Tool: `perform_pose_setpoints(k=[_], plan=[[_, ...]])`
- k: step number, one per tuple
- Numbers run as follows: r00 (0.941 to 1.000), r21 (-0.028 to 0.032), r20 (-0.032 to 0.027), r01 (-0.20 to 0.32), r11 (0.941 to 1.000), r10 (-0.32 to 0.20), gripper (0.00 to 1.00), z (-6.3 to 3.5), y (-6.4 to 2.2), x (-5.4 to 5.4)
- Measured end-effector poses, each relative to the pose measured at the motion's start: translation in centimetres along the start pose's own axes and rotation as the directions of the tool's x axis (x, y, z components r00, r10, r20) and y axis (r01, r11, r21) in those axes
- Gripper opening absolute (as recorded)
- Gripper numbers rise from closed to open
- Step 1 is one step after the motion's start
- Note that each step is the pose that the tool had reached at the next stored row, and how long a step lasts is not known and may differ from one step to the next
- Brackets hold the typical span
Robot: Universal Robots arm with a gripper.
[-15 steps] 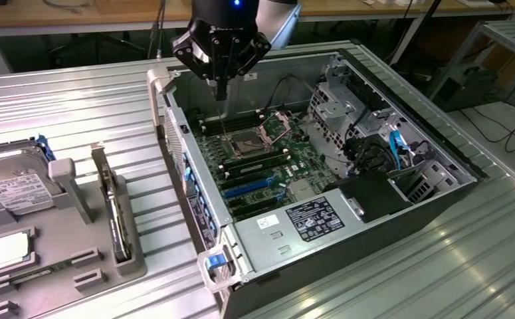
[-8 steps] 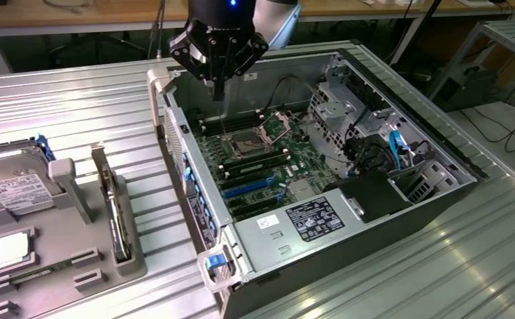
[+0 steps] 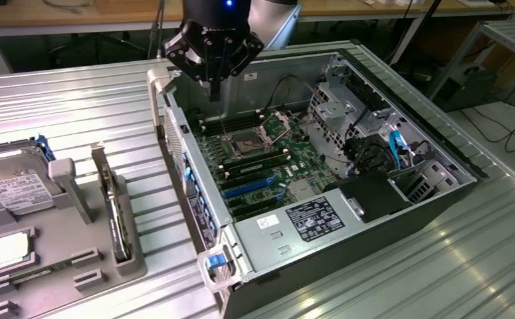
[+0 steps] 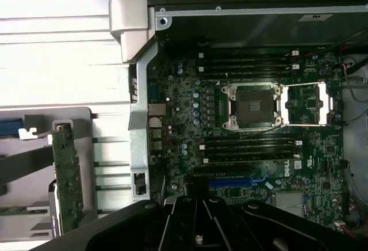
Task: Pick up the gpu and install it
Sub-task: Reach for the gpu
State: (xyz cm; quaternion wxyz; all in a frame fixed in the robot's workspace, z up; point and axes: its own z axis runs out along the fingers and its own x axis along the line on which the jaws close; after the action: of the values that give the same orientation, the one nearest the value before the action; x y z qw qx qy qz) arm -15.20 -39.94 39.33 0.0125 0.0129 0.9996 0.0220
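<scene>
From my station I see the gripper point(image 3: 214, 93) hanging at 12 o'clock in the exterior view, over the open computer case point(image 3: 408, 93) and just above the far edge of the motherboard point(image 3: 266, 166). Its jaws look drawn together with nothing between them. The gpu point(image 3: 115, 216) is well apart from it, down at 8 o'clock in that view. It stands on its long edge in a slot of the grey holder tray point(image 3: 71, 279) on the ribbed metal desk point(image 3: 80, 100), untouched, with its metal end bracket at the end nearer the gripper. I judge the card light and stiff but fragile. The board is thin and bare and carries small parts, so I would pinch it across its thickness on the free upper edge near the middle, keep it upright, and avoid squeezing components or the contact edge. A tilted hold would probably make it twist in the gripper. By my count there is one gpu, one hard drive point(image 3: 9, 183) at 9 o'clock, one processor chip point(image 3: 10, 249) at 8 o'clock near the frame edge, one tray, one case, one open processor socket point(image 3: 255, 136) and one gripper.
</scene>
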Motion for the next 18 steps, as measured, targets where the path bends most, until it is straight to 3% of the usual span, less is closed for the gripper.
perform_pose_setpoints(k=[5,18], plan=[[0.9995,-0.0008,-0.0014,0.031,0.9995,-0.031,0.11,-0.02,-0.07,0.7],[0.9990,-0.0011,-0.0020,0.045,0.9990,-0.045,0.11,-0.05,-0.22,2.0]])
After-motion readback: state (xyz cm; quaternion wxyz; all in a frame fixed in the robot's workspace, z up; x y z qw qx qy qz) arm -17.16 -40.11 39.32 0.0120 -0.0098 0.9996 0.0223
